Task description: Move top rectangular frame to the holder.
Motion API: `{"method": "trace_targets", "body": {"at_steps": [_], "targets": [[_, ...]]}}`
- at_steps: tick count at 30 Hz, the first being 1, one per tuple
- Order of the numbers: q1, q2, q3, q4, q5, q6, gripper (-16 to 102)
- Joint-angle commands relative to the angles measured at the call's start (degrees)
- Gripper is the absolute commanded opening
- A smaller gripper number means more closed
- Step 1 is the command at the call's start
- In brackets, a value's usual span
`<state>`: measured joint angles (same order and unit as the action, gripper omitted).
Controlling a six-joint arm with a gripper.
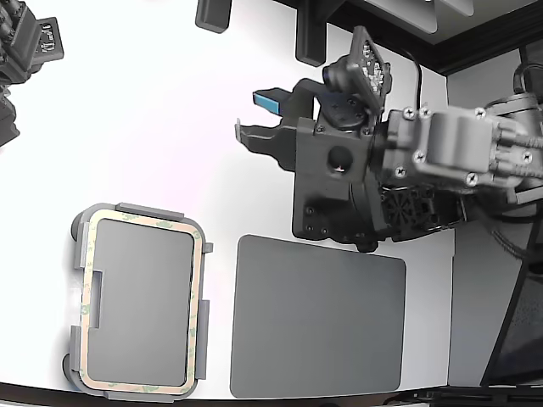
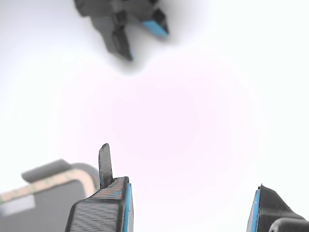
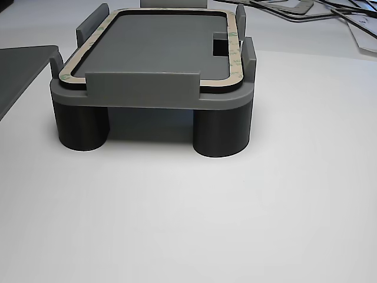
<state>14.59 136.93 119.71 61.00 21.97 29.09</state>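
Reading placement as done: top rectangular frame [image 1: 142,222] lies seated in holder [image 1: 78,356] near the table's [image 1: 153,127] front-left corner; my gripper [image 1: 254,117] hangs released, empty; next, retreat clear

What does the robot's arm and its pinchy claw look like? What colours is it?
The gripper is mostly black plastic, blocky, with two pointed fingers. The fingers have bright blue pads on their inner faces and ribbed black backs. Behind it the arm is light grey metal with small silver screws. A thin black cable runs from the top of the gripper's body.
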Motion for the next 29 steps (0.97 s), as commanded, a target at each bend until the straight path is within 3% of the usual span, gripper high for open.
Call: {"method": "trace_targets", "body": {"at_steps": [1, 7, 11, 14, 29], "targets": [[-5.8, 21.27, 18.28, -5.54, -5.19, -16.7, 100], [-9.49, 32.34, 28.04, -4.83, -8.53, -20.65, 100], [-10.2, 32.34, 29.18, -4.22, -9.58, -20.48, 100], [-14.59, 32.34, 31.38, -5.36, -16.08, -22.59, 100], [-14.59, 32.34, 31.46, -5.45, -15.47, -22.68, 100]]}}
